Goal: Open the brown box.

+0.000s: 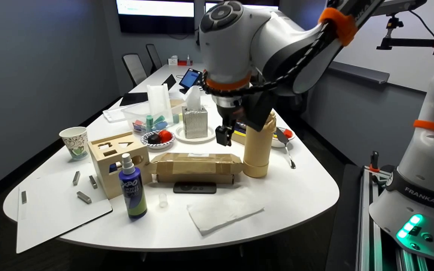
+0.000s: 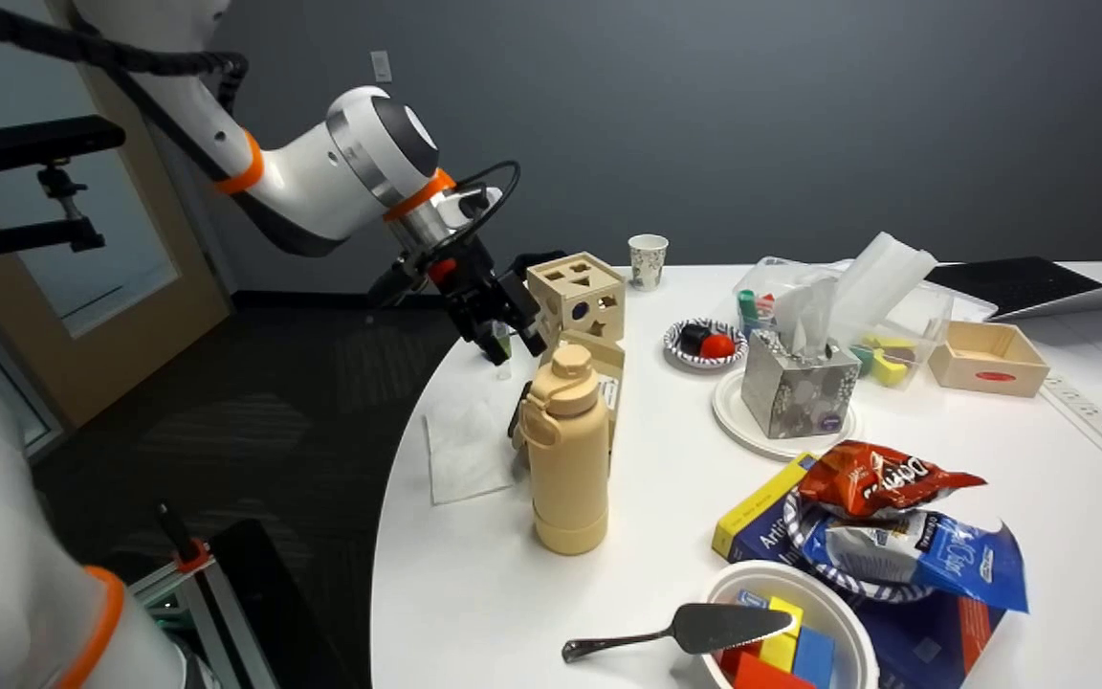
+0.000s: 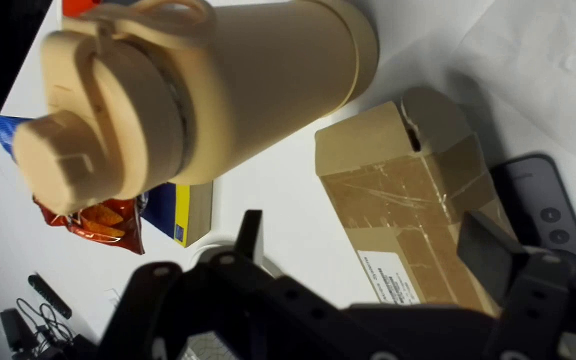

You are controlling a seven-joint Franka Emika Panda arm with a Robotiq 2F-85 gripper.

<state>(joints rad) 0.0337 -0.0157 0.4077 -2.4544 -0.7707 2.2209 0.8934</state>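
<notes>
The box (image 1: 196, 163) is lying on the tabletop (image 1: 300, 195); its taped lid (image 3: 403, 207) is covering the top, and a white label (image 3: 393, 280) is showing there. In the wrist view, the end effector (image 3: 366, 232) is holding its fingers (image 3: 488, 257) wide apart. In an exterior view, with the box as dial centre, it is hovering at one o'clock, apart from the box. The bottle (image 1: 258, 150) is standing upright at three o'clock, close beside the box's end. The remote (image 1: 194, 187) is lying at six o'clock, just beside the box; the cloth (image 1: 220, 210) is lying at five. The block (image 1: 103, 165) is standing at nine o'clock, and the spray (image 1: 133, 194) is standing upright at eight. The dish (image 1: 158, 146) is sitting at ten o'clock; the tissues (image 1: 195, 122) are standing at twelve. In an exterior view, the server (image 2: 728, 627) is lying at five o'clock, its blade over the bowl's (image 2: 857, 627) rim.
</notes>
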